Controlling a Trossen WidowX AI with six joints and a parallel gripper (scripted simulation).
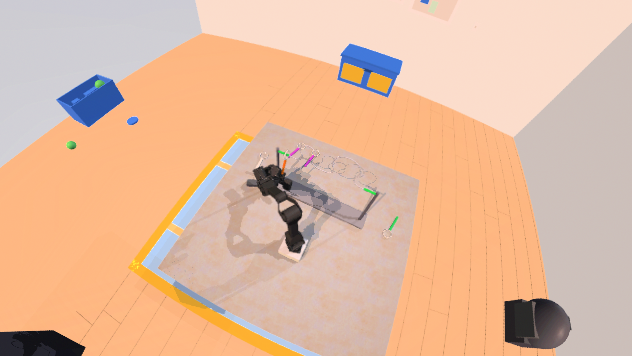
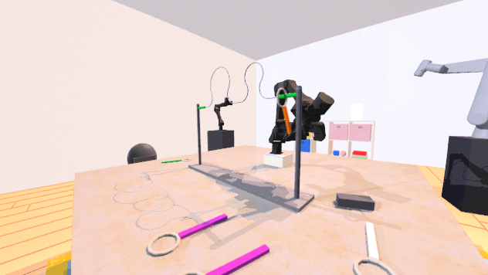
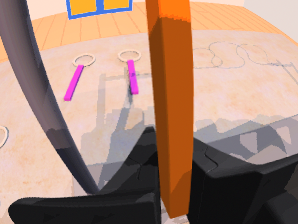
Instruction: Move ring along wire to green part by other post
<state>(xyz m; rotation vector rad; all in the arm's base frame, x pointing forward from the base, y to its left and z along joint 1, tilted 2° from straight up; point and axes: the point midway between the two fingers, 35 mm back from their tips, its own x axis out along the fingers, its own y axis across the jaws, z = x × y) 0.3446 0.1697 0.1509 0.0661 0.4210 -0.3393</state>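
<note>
Beside the near post [image 2: 298,143], at its green wire part [image 2: 292,95], the ring [image 2: 278,103] is hanging, and the gripper [image 3: 157,133] is grasping its orange handle [image 1: 284,166] [image 2: 286,120] [image 3: 172,100].

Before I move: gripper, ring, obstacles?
Gripper shut on orange handle. Ring around wire at near post's green part. Wire's grey bends behind; target post reached.

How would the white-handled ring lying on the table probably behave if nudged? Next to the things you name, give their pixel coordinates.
The white-handled ring [image 1: 259,163] [image 2: 371,241] would likely slide rather than roll, since its straight handle lies flat. It looks stiff, its bar straight. Tipping seems unlikely, as it sits low.
</note>
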